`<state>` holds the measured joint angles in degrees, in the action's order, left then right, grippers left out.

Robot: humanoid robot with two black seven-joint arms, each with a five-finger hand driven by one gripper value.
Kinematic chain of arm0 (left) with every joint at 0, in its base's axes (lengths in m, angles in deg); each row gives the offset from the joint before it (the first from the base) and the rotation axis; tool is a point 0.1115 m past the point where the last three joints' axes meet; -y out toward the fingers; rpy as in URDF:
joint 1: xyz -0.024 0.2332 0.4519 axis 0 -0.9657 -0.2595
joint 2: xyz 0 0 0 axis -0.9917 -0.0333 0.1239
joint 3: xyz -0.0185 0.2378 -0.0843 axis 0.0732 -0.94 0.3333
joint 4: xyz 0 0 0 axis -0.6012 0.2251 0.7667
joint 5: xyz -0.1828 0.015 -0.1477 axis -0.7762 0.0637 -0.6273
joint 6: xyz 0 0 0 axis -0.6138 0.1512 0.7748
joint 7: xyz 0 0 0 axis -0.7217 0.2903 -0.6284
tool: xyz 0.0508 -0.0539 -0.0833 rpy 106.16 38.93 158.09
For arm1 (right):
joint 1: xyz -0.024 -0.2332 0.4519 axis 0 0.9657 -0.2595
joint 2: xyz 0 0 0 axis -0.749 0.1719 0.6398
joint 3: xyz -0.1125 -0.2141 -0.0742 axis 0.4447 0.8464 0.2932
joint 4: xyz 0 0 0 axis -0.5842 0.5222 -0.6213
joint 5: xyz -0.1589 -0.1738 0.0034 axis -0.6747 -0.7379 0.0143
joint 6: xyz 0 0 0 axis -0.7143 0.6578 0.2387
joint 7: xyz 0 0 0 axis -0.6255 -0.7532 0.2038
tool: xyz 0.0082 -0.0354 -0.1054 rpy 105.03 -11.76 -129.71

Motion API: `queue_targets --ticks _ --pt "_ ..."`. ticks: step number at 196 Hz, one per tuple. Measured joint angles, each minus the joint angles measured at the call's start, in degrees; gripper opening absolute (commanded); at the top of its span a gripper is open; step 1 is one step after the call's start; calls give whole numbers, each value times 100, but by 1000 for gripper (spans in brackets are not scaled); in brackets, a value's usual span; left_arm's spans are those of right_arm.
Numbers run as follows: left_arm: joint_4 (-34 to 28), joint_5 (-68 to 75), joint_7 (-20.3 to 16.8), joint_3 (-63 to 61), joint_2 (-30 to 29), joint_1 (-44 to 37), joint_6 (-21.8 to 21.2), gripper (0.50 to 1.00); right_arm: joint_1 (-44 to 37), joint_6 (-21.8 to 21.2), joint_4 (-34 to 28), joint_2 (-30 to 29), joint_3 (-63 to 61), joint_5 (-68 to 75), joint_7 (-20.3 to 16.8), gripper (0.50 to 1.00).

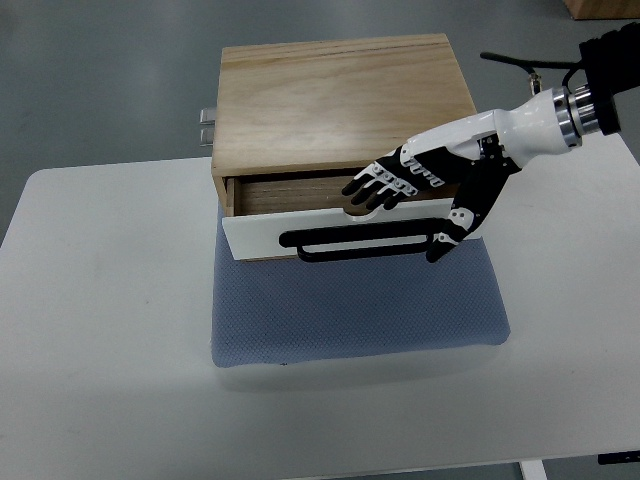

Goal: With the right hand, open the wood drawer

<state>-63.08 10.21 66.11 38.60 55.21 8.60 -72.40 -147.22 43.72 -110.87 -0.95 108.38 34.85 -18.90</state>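
A light wood drawer box (340, 100) stands at the back of a white table. Its drawer (262, 235) has a white front with a long black handle (365, 243) and is pulled out a short way, leaving a dark gap behind the front panel. My right hand (400, 222) comes in from the upper right. Its fingers (380, 187) lie over the top edge of the front panel and reach into the gap. The thumb (445, 240) points down in front, by the right end of the handle. The left arm is out of sight.
A blue-grey mat (350, 310) lies under the box and in front of the drawer. The white table (100, 330) ends near the bottom. A metal fitting (207, 125) sticks out of the box's left side. Grey floor lies behind.
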Motion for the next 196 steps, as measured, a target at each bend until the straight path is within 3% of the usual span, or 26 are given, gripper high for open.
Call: queue_targets --ticks 63,84,106,146,196 --pt "0 0 0 0 0 0 0 1000 456 33 580 626 -1545 259 29 952" --pt "0 0 0 0 0 1 0 1000 927 410 814 684 -2236 290 31 952" --pt "0 0 0 0 0 0 0 1000 1703 1177 1147 630 -3366 257 -8 952" --pt "0 0 0 0 0 2 0 1000 3031 1998 1866 80 -5463 -276 -282 952" --pt "0 0 0 0 0 0 0 1000 4321 1980 2992 -1082 -8179 -1822 -738 952"
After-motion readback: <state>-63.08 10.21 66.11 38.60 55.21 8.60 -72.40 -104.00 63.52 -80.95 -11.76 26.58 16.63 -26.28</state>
